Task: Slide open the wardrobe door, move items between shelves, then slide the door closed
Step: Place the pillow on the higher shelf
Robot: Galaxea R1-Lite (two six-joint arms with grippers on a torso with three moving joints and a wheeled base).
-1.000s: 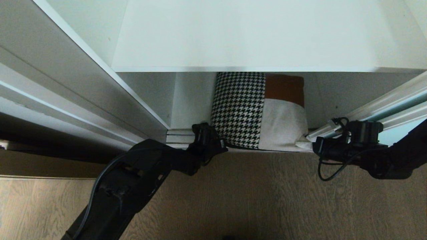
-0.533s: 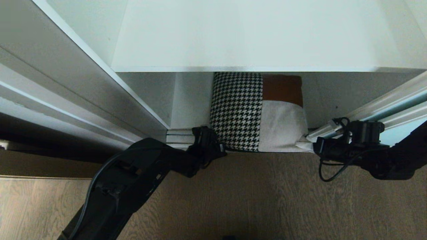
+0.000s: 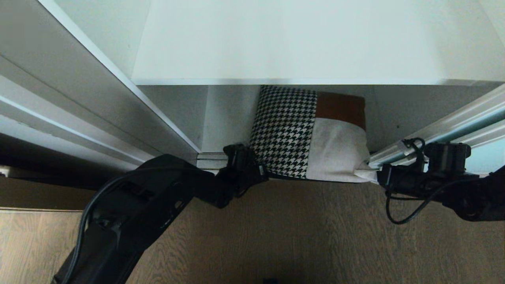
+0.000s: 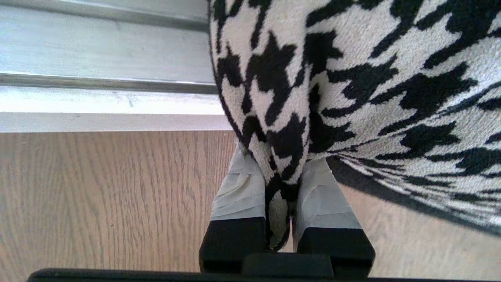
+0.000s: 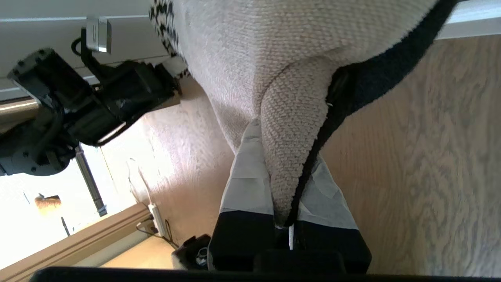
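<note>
Moved: since a second ago I see the cushion (image 3: 311, 138) shifted a little to the right and out toward the floor, both arms drawn back with it; the right gripper (image 3: 378, 178) now sits further right.
Cushion: it stands in the lower compartment under the white shelf (image 3: 300, 43), its near edge out over the door track and the wood floor (image 3: 300, 236).
Left gripper (image 3: 261, 173): clamped on the cushion's near houndstooth corner; in the left wrist view the taped fingers (image 4: 240, 188) pinch the fabric between them.
Right gripper: clamped on the cream corner; in the right wrist view the taped fingers (image 5: 248, 184) squeeze a pulled-out peak of cream cloth with the dark piping beside it.
Door (image 3: 453, 122): only its silver frame and a strip of pale glass show at the right edge; the rest is cut off.
Hidden: the cushion's far top edge is tucked behind the shelf's front lip, so I cannot see how deep it reaches. The shelf it rests on is covered by it only in the middle. In the head view both sets of fingertips are lost behind the gripper bodies; only the wrist views show the grip.
Hard to make out: the bright room corner in the right wrist view is washed out; cables and a small dark object there are unclear.
Writing: I can read no label or brand anywhere.
</note>
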